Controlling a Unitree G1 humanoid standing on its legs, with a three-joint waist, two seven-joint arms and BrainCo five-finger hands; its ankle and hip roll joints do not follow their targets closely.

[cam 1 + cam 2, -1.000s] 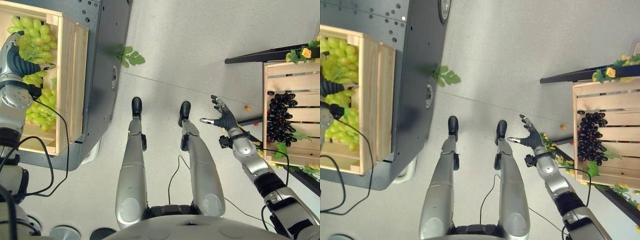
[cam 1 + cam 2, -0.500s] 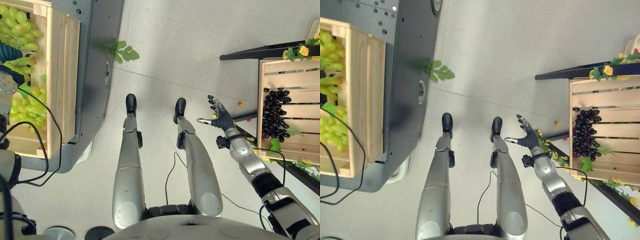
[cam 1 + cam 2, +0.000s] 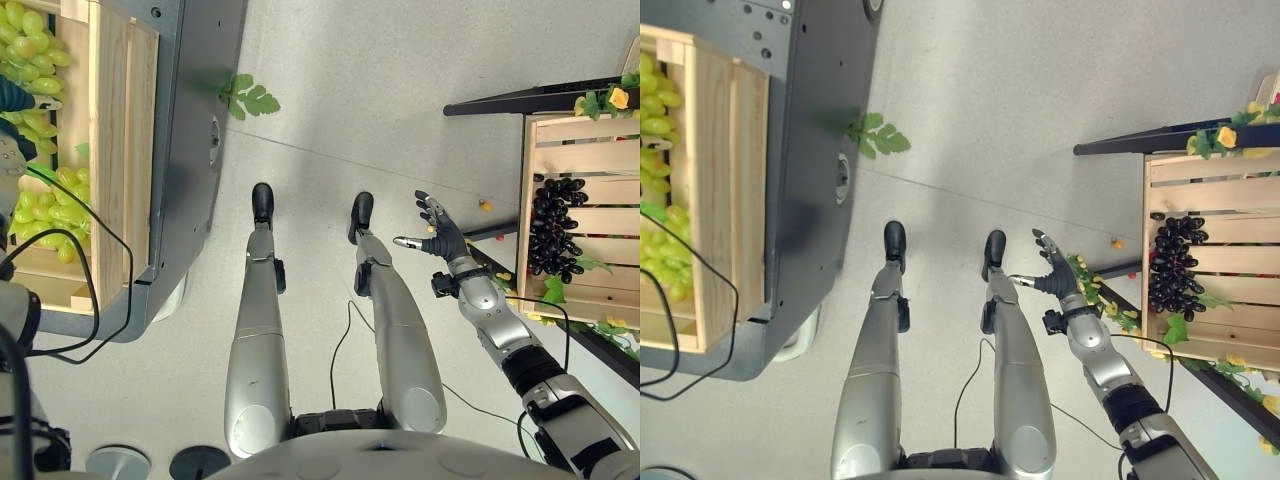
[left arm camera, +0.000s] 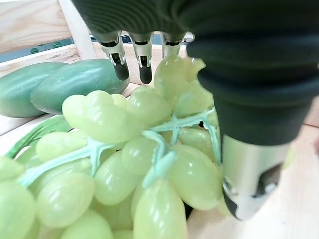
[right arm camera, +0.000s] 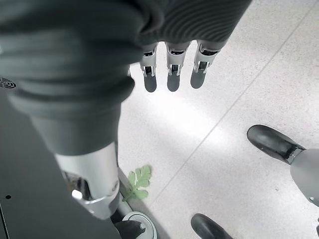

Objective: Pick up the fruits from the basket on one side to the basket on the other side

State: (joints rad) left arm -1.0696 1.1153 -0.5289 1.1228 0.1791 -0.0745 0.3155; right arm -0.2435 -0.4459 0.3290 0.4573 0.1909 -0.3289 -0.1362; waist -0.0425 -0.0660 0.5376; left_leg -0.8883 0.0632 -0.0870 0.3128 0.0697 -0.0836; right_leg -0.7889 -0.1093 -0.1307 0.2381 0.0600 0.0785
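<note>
Left hand (image 4: 149, 35) over green grapes (image 4: 134, 164) in the wooden crate (image 3: 120, 150).
Fingers spread around the bunch, not clamped; right hand (image 3: 443, 236) splayed open above the floor (image 3: 400, 90).

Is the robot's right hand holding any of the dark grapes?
No: the right hand hangs open over the floor, holding nothing, while the dark grapes lie in the wooden crate beside it.
</note>
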